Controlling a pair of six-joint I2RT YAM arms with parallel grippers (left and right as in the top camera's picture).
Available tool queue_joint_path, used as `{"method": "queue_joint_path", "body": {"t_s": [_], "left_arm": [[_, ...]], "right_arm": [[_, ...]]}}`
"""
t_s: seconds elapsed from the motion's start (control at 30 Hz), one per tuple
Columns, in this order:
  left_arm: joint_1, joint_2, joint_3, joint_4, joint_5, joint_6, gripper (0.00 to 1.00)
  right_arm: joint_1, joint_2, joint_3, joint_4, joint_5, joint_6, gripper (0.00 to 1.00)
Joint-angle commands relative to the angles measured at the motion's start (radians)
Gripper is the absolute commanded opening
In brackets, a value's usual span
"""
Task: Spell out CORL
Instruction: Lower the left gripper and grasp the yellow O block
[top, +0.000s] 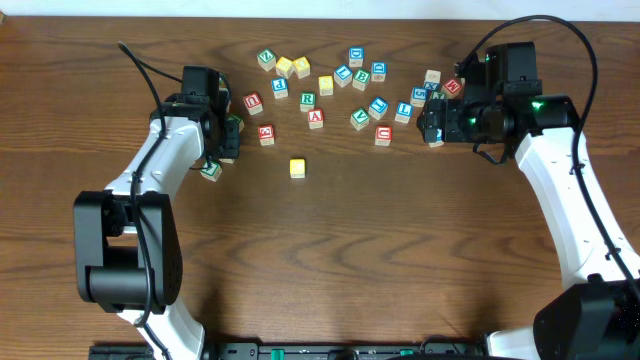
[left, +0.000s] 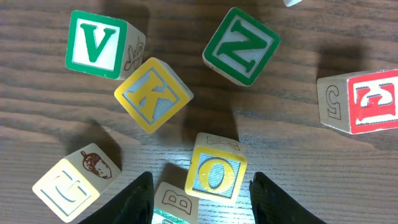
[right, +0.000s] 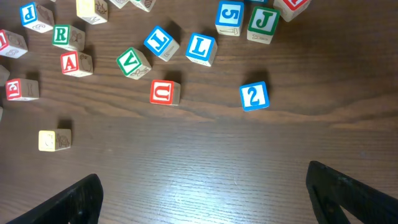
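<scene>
**Overhead.** You have alphabet cubes (top: 340, 90) scattered across the far middle of the tabletop (top: 350, 260). One lone yellow cube (top: 297, 168) stands apart on the near side of them. The left end effector (top: 224, 140) sits at the left edge of the scatter among a few cubes. The right end effector (top: 430, 118) sits at the right edge, with cubes close around it.

**Left wrist.** The O cube (left: 216, 174), yellow-faced, lies tilted between the fingers (left: 134, 199) and touches a B cube (left: 176, 202) on its left. A yellow K cube (left: 153, 94) sits just beyond. A green V cube (left: 96, 45) and a green N cube (left: 241, 45) lie farther out, and a red-lettered cube (left: 372, 101) lies to the right. An acorn-pictured cube (left: 74, 183) rests outside the left finger. This end effector is partly spread, and you cannot tell whether its pads press the O cube.

**Right wrist.** This end effector is spread wide over bare tabletop and grips nothing. The blue L cube (right: 201, 48) and green R cube (right: 62, 35) lie ahead, well apart. A red A cube (right: 76, 63), a red U cube (right: 165, 92) and a blue 2 cube (right: 254, 96) lie around them. The lone yellow cube sits far left, separate from the rest.
</scene>
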Motion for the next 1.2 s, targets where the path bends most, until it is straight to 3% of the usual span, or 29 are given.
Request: {"method": "queue_joint_path", "body": {"t_s": [0.0, 0.7, 1.17], "left_arm": [[0.001, 0.012, 0.000, 0.008, 0.002, 0.014, 0.49], [0.001, 0.018, -0.015, 0.036, 0.002, 0.029, 0.49], [0.000, 0.112, -0.015, 0.070, 0.062, 0.077, 0.49]], "right_arm": [[0.009, 0.002, 0.021, 0.002, 0.001, 0.012, 0.99], [0.009, 0.002, 0.021, 0.005, 0.000, 0.012, 0.99], [0.009, 0.002, 0.021, 0.003, 0.001, 0.012, 0.99]]}}
